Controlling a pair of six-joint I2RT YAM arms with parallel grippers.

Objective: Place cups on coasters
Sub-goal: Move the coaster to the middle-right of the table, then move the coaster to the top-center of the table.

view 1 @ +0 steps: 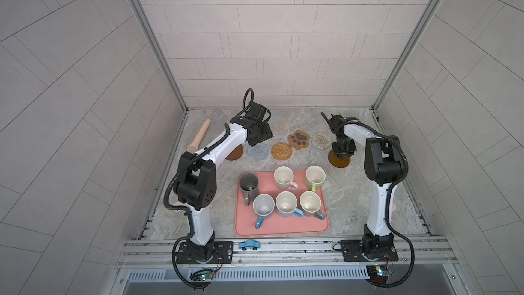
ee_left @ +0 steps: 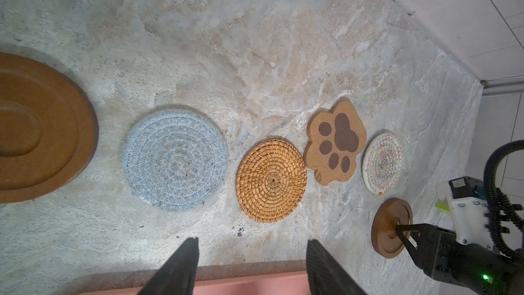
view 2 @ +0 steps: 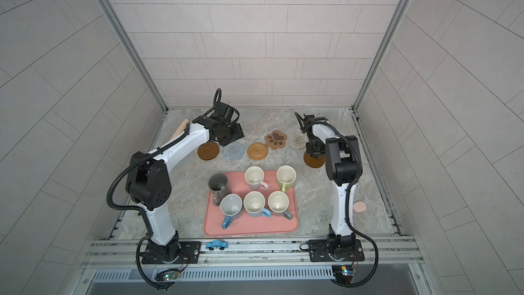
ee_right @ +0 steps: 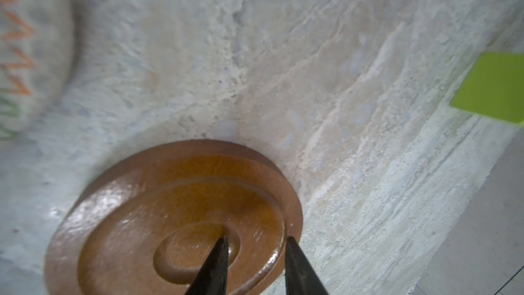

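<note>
Six cups stand on the pink tray (view 1: 283,228): a tall dark grey one (view 1: 249,184), a pink-handled one (view 1: 283,177), a green one (view 1: 315,177) and three in the near row (view 1: 286,205). Behind the tray lie the coasters: a brown wooden disc (view 2: 208,151), grey-blue crochet round (view 1: 258,151), rattan round (view 1: 281,151), paw shape (view 1: 298,138), cream woven round (view 1: 321,139) and a second brown disc (view 1: 339,160). My left gripper (ee_left: 252,241) hangs open and empty above the table by the tray's far edge. My right gripper (ee_right: 256,239) points down at the second brown disc (ee_right: 175,222), tips narrowly apart and touching it.
A wooden rolling pin (view 1: 200,137) lies at the back left. A small pink disc (view 2: 360,207) sits beside the right arm's base. A blue toy car (view 1: 249,244) rests on the front rail. A green square note (ee_right: 493,86) lies near the right wall.
</note>
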